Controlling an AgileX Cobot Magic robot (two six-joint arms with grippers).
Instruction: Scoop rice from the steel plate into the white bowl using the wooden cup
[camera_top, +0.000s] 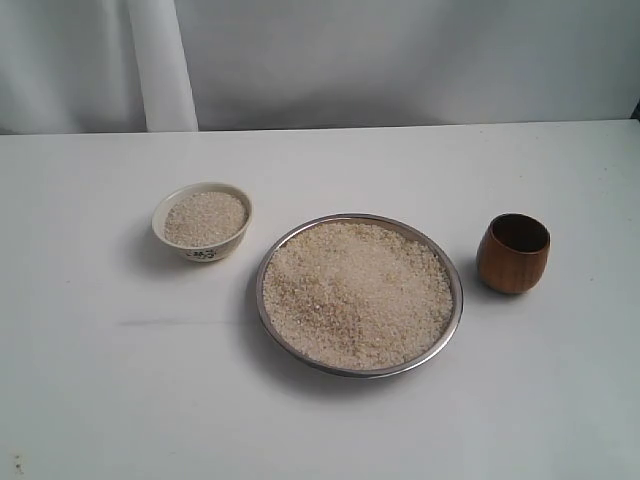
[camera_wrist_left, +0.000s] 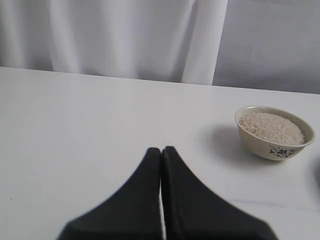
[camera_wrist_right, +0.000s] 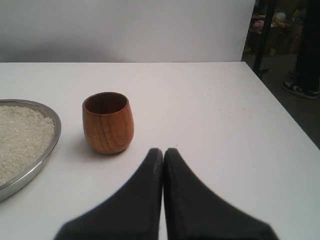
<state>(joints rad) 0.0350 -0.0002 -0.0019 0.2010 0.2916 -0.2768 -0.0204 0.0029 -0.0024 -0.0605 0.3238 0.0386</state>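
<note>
The steel plate (camera_top: 459, 290) lies at the table's middle, heaped with rice (camera_top: 355, 293). Left of it stands the white bowl (camera_top: 203, 251), filled with rice (camera_top: 205, 218); the left wrist view also shows the bowl (camera_wrist_left: 275, 146). The wooden cup (camera_top: 513, 254) stands upright and empty to the right of the plate. My right gripper (camera_wrist_right: 163, 151) is shut and empty, a short way from the cup (camera_wrist_right: 108, 123) and the plate's rim (camera_wrist_right: 46, 150). My left gripper (camera_wrist_left: 161, 150) is shut, empty, over bare table. Neither gripper shows in the exterior view.
A white table (camera_top: 320, 420) carries everything, with a white curtain (camera_top: 160, 60) behind it. The right wrist view shows the table's side edge (camera_wrist_right: 285, 105) and a dark floor beyond.
</note>
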